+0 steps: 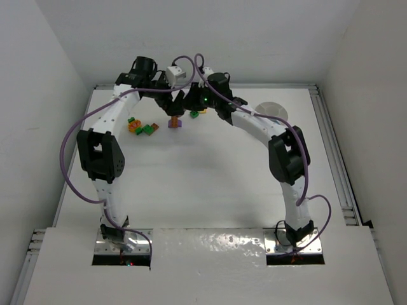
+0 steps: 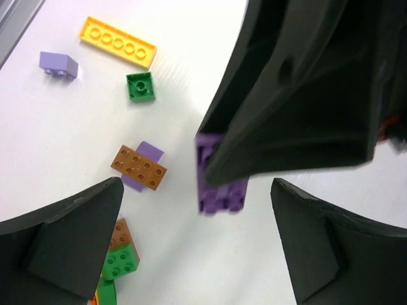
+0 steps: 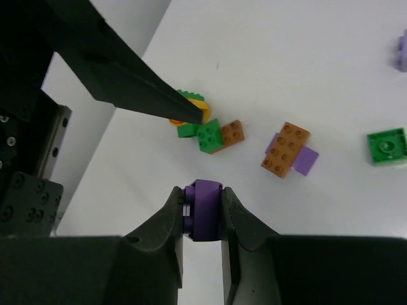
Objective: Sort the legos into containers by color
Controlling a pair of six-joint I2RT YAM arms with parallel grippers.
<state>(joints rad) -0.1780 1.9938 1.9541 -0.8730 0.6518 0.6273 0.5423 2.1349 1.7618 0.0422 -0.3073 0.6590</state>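
Purple brick (image 3: pixel 203 206) clamped in right jaws, half hidden; left jaws wide apart; dish (image 1: pixel 278 108) mostly behind arm (image 1: pixel 257 126).

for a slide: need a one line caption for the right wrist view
Right gripper shut on a purple lego, a brown lego and a green lego loose on the white table.

Left wrist view: a flat brown plastic brick (image 2: pixel 138 167) lies on a thin lilac plastic plate (image 2: pixel 151 151), with a green square plastic brick (image 2: pixel 140 87) at its 12 o'clock and a purple plastic brick (image 2: pixel 220 192) at its 3 o'clock. From above, the round white plastic dish (image 1: pixel 278 105) lies at the bricks' 3 o'clock.
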